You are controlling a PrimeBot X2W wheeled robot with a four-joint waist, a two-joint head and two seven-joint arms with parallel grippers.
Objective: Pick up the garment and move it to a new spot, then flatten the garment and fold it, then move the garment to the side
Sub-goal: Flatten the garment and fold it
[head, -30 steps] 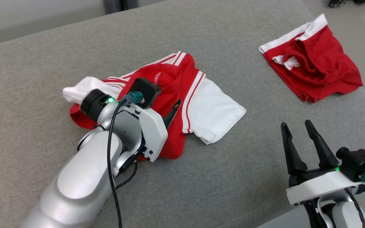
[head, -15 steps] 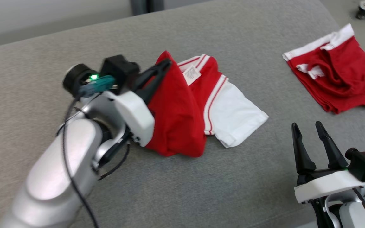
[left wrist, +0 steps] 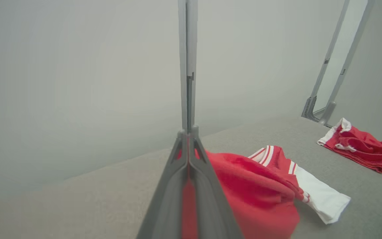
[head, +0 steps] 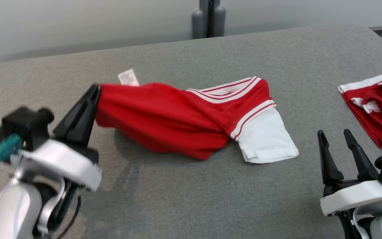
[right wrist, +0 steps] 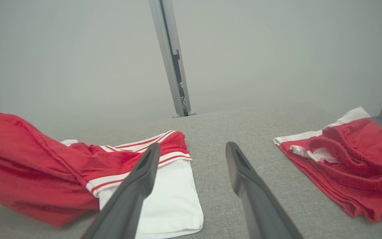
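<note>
The garment (head: 177, 116) is a red shirt with white sleeves and red-white striped trim, stretched across the grey cushion. My left gripper (head: 95, 91) is shut on its red edge and holds that end lifted, while the white sleeve (head: 265, 139) still rests on the cushion. In the left wrist view the closed fingers (left wrist: 207, 196) pinch red cloth, and the garment (left wrist: 260, 192) trails off to the right. My right gripper (head: 338, 139) stands open at the lower right, apart from the garment; its fingers (right wrist: 138, 179) frame the white sleeve (right wrist: 167, 196) in the right wrist view.
A second red garment with a white waistband (head: 376, 106) lies crumpled at the right edge of the cushion (head: 191, 199). A grey metal post (head: 209, 16) stands behind the cushion's far edge, against a pale wall.
My left gripper shut on the garment, lifted it and pulled its red end to the left, stretching it out. The head view has shifted too. The right gripper stayed open.
</note>
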